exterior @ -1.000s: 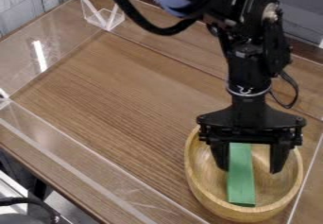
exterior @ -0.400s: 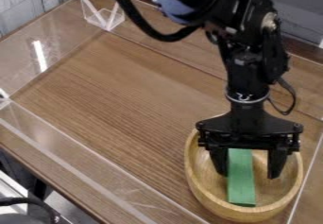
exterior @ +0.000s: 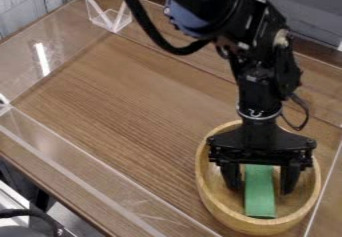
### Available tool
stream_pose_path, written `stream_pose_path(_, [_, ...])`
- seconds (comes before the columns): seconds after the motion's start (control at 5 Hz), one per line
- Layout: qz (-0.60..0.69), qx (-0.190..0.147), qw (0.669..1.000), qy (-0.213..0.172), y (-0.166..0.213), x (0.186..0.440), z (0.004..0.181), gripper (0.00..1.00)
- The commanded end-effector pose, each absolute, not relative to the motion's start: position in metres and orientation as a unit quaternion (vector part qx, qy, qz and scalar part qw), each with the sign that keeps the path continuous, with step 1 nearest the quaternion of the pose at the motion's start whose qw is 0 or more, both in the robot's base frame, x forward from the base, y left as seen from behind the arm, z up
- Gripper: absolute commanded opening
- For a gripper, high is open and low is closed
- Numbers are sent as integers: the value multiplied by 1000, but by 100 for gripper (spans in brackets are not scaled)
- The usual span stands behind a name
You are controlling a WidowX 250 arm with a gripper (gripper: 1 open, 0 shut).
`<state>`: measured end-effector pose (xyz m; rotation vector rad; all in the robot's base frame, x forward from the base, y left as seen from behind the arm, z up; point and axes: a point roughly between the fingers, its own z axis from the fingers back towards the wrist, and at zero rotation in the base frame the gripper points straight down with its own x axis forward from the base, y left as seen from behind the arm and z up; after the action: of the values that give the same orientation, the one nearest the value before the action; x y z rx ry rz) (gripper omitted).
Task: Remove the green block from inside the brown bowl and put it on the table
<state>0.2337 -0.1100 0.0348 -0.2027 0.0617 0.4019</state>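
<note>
The green block [exterior: 259, 193] lies as a slim bar inside the brown bowl [exterior: 211, 187], which sits on the table [exterior: 120, 91] at the lower right. My gripper [exterior: 262, 172] hangs over the bowl, pointing almost straight down, and it is open. Its two black fingers [exterior: 225, 173] stand wide apart, one on each side of the block's far end, low within the bowl. The block's upper end is partly hidden behind the gripper body.
Clear plastic walls [exterior: 54, 51] edge the table on the left and front. A clear bracket [exterior: 110, 19] stands at the back left corner. The black arm [exterior: 254, 51] with its cables reaches in from the top.
The gripper has sunk lower into the bowl, its fingers now straddling the block. The jaws stayed wide open and the block has shifted slightly to the right.
</note>
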Motion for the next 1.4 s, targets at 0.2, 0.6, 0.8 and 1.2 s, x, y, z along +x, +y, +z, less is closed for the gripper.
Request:
stream_pose_path(0.2, [198,-108,974,15,-111,237,41,0])
stream_pose_path(0.6, [189,-103,976,20,-110,233,48,0])
stream_pose_path(0.8, [188,-102,977,21,-110,232,49,0])
stream_pose_path(1.2, [186,-101,977,22,-109,229,52,0])
